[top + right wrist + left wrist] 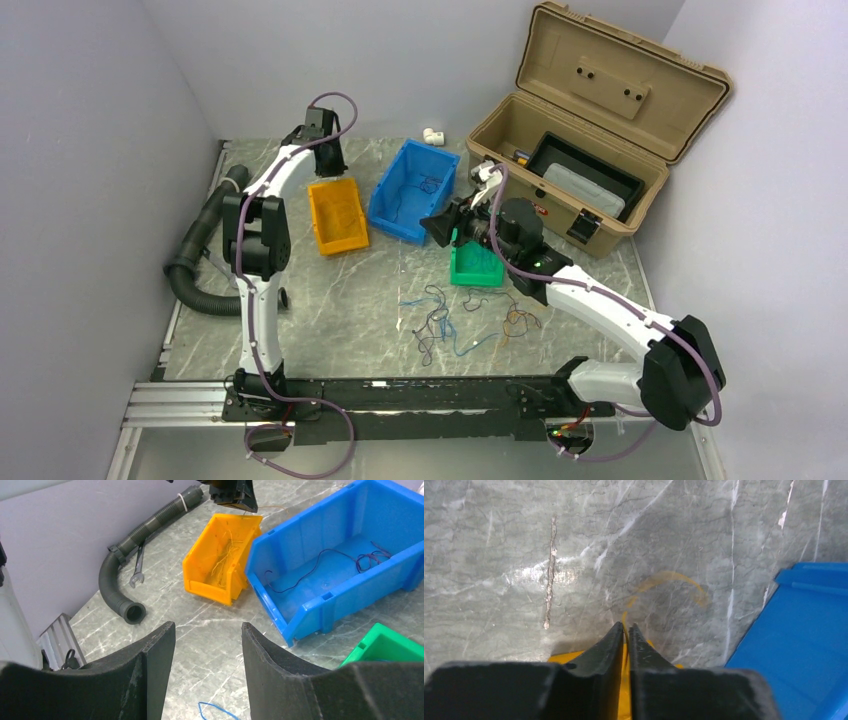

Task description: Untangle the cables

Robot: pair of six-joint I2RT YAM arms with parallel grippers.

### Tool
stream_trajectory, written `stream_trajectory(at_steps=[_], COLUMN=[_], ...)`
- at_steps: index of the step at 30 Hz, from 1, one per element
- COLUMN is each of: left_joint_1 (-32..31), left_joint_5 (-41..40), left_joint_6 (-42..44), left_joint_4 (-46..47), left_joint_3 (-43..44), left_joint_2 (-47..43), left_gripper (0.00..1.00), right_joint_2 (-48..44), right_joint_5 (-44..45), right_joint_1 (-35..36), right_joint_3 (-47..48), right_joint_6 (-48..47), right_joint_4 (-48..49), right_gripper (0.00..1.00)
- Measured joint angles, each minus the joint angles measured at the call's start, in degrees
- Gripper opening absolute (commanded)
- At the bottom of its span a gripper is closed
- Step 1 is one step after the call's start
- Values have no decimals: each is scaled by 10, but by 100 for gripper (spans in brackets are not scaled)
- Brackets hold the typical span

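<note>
A loose tangle of thin cables (470, 320) in blue, orange and dark colours lies on the marble table in front of the arms. My left gripper (626, 626) hangs over the far end of the orange bin (338, 215). It is shut on one yellow-orange cable (674, 575), which curls out past the fingertips above the table. More yellow cables (225, 560) lie inside that bin. Dark cables (370, 557) lie in the blue bin (410, 190). My right gripper (207, 627) is open and holds nothing, near the green bin (475, 265), with a blue cable (215, 707) below it.
A black corrugated hose (200, 250) curves along the left wall, with a wrench (139, 567) beside it. An open tan toolbox (590, 120) stands at the back right. A small white fitting (433, 135) lies behind the blue bin.
</note>
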Motion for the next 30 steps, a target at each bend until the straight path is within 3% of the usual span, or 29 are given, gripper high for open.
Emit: stream_trajectory(at_steps=[1,12,24,30], left_joint_1=[0,0,0,-4], left_joint_5=[2,1,-8,-32], left_joint_6=[0,4,7,17], left_joint_4=[0,5,40,35], left_joint_3=[0,-12,-125,-179], left_joint_2=[0,-12,-198,-242], left_gripper=[0,0,0,0], right_joint_2=[-2,-24,-34,-37], right_joint_5=[1,25,29,28], right_joint_1=[0,-2,-2,-2], right_joint_3=[0,-9,-10,-14], right_joint_6=[0,-4,-4,-3], right_joint_4=[0,-7,-9,-9], right_gripper=[54,53,53,53])
